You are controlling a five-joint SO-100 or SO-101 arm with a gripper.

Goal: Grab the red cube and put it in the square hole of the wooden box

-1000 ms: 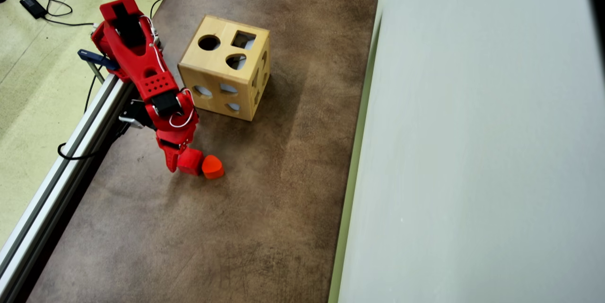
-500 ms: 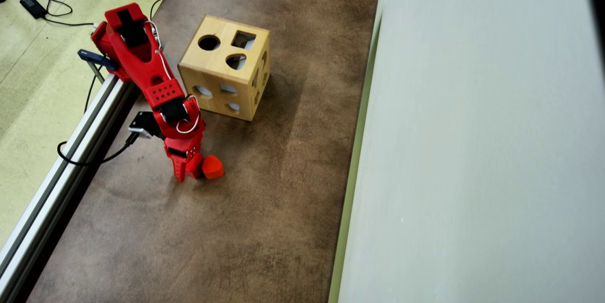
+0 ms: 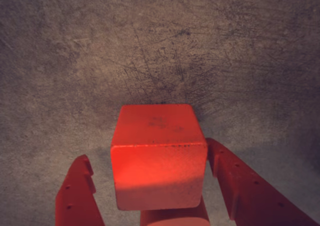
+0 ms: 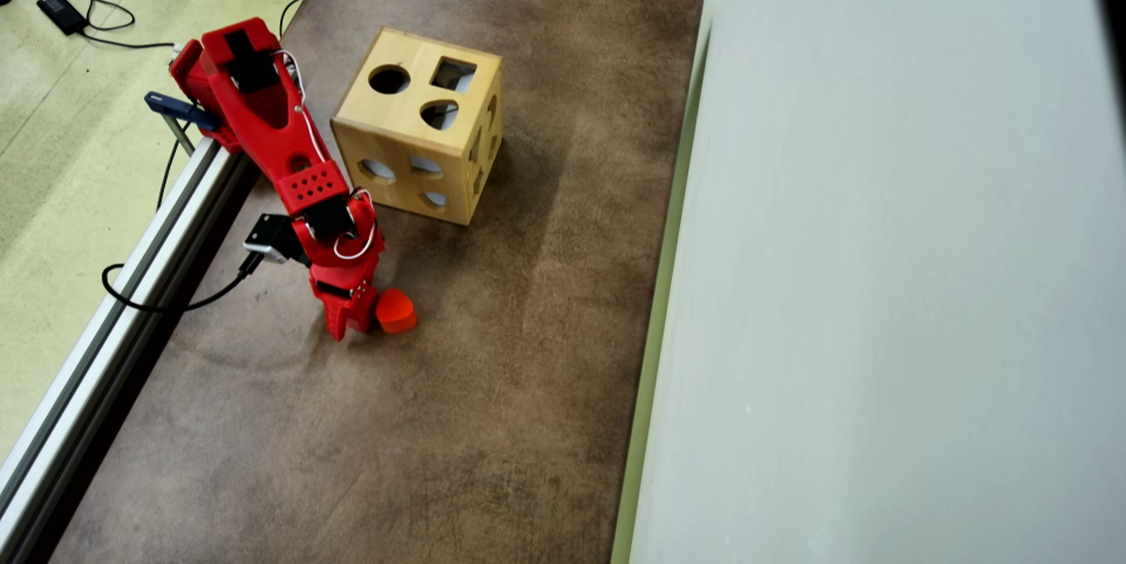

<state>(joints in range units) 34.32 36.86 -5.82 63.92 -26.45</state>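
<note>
**A:** You have a brown table (image 4: pixel 528 326) with open surface to the right of and nearer than the gripper (image 4: pixel 350 324) in the overhead view. The tight side is the left: the metal rail (image 4: pixel 114 318) runs along the table's left edge, not far from the arm. The pale wall (image 4: pixel 880 282) bounds the right edge, well apart from everything.

**B:** And the red cube?

**A:** In the wrist view the red cube (image 3: pixel 159 156) sits between the two red fingers (image 3: pixel 77 196), its top face square to the camera and its side faces roughly in line with the fingers. It is a cube, so there is no long axis to speak of. The right finger lies against its side; on the left I can see a thin gap. So your jaws straddle the cube, but I cannot tell whether they clamp it. From above, the gripper hides it almost entirely.

**B:** What stands close by?

**A:** The orange block (image 4: pixel 395 311) sits just beside the gripper on its right in the overhead view, touching or nearly so. The wooden box (image 4: pixel 413 137) stands farther away, up and to the right, apart from the gripper but near the arm's forearm. The square hole (image 4: pixel 453 74) is on its top face, at the far right corner, beside the round hole (image 4: pixel 389 79).
</note>
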